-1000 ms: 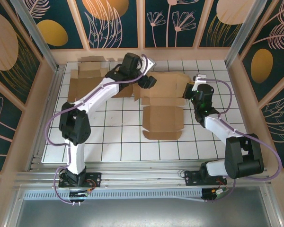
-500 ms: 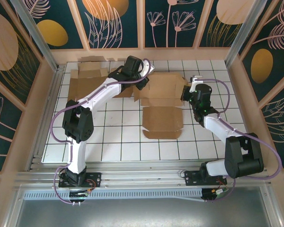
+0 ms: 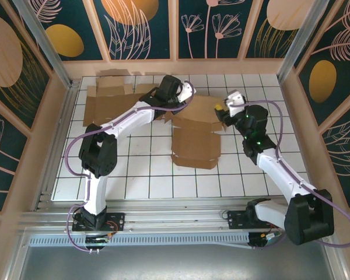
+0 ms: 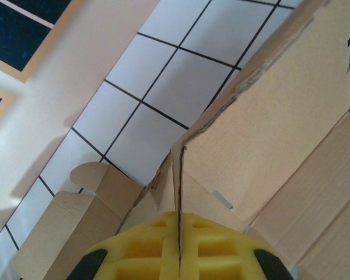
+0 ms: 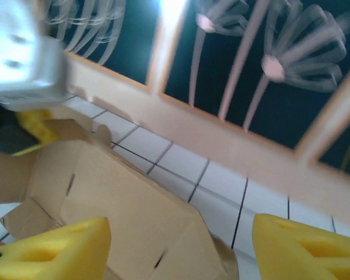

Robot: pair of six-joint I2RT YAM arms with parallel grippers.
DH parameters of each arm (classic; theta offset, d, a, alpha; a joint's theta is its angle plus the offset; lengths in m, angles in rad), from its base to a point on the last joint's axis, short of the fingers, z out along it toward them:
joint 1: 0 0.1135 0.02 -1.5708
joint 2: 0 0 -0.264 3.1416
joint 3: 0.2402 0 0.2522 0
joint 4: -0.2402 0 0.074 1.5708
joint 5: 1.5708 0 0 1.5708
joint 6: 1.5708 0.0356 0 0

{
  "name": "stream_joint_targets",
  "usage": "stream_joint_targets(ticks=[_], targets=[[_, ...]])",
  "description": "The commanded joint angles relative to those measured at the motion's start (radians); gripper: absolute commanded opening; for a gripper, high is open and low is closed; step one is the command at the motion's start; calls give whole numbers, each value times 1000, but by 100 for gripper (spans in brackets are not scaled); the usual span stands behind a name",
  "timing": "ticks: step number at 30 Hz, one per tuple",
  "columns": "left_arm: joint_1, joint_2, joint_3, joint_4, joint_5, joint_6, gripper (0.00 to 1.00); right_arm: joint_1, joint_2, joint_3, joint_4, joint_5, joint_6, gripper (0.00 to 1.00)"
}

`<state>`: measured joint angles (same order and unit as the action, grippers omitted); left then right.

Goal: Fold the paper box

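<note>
Top view, box: the paper box (image 3: 193, 139) lies half-formed on the tiled table (image 3: 140, 175), with its far wall raised.
Top view, left tool: my left gripper (image 3: 182, 98) sits at the box's far left corner.
Left wrist, grip: my pads (image 4: 146, 254) are clenched on the upright edge of a flap (image 4: 177, 175).
Right wrist, jaws: the picture is blurred, but my right gripper (image 5: 181, 233) looks spread and holds nothing, just over the box's far right side.
Doing it well: I should keep the left pinch firm and press the right side inward along its crease.
</note>
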<state>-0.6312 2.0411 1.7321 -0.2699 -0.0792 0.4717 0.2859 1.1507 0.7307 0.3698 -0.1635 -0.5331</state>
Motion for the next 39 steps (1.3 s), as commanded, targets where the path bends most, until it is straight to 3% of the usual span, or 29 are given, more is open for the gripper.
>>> stream_joint_targets(ticks=[1, 7, 15, 19, 23, 29, 35, 36, 39], targets=[[-14, -56, -46, 104, -42, 48, 0, 34, 83, 37, 38, -125, -507, 66], [-33, -76, -101, 146, -58, 41, 0, 39, 310, 258, -133, -114, -710, 63], [-38, -107, -159, 195, -51, 34, 0, 11, 482, 392, -184, -159, -728, 56], [-39, -125, -186, 223, -48, 33, 0, -18, 521, 406, -179, -192, -720, 50], [-39, -127, -194, 234, -43, 33, 0, -44, 531, 397, -167, -221, -708, 38], [-39, -123, -190, 236, -37, 31, 0, -85, 529, 382, -160, -250, -685, 35], [-39, -117, -180, 239, -31, 16, 0, -76, 514, 350, -120, -239, -693, 19], [-39, -120, -183, 245, -28, 4, 1, -72, 506, 338, -101, -233, -694, 17], [-39, -147, -224, 293, -30, -66, 22, -59, 474, 291, -27, -191, -698, 13]])
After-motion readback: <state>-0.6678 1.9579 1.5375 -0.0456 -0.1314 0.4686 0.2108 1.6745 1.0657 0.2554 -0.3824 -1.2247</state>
